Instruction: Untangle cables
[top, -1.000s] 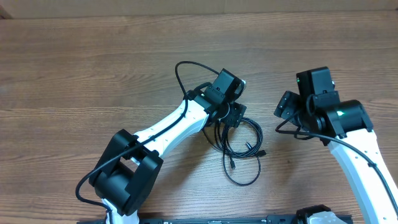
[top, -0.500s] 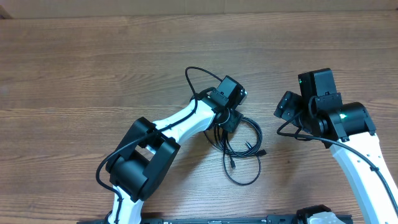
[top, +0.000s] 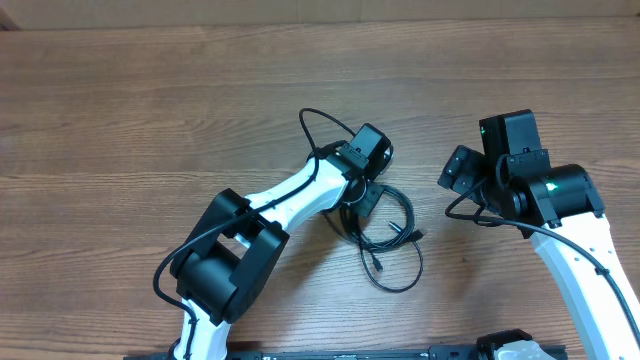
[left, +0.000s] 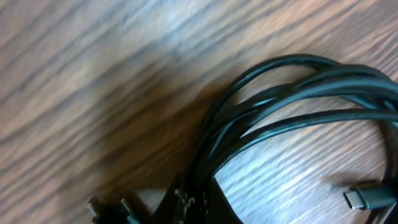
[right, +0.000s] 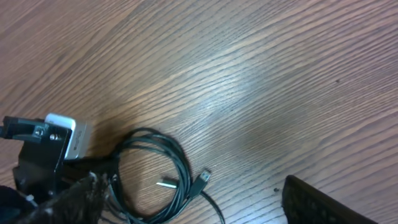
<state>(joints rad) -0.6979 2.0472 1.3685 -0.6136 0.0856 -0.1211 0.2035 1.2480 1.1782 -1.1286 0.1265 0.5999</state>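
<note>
near the middle of the table (top: 150, 120), we are clamping the left gripper (top: 362, 200) on the looped cables (top: 395, 245) while the right gripper (top: 452, 172), jaws apart, is hovering nearby, likely needing to pinch a loose strand next.

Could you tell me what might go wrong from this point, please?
The left gripper is shut on at most one thin strand of the cables, so lifting may drag the whole tangle and tighten it. The right gripper holds nothing, so nothing pins the loops; a plug could snag inside the coil.
</note>
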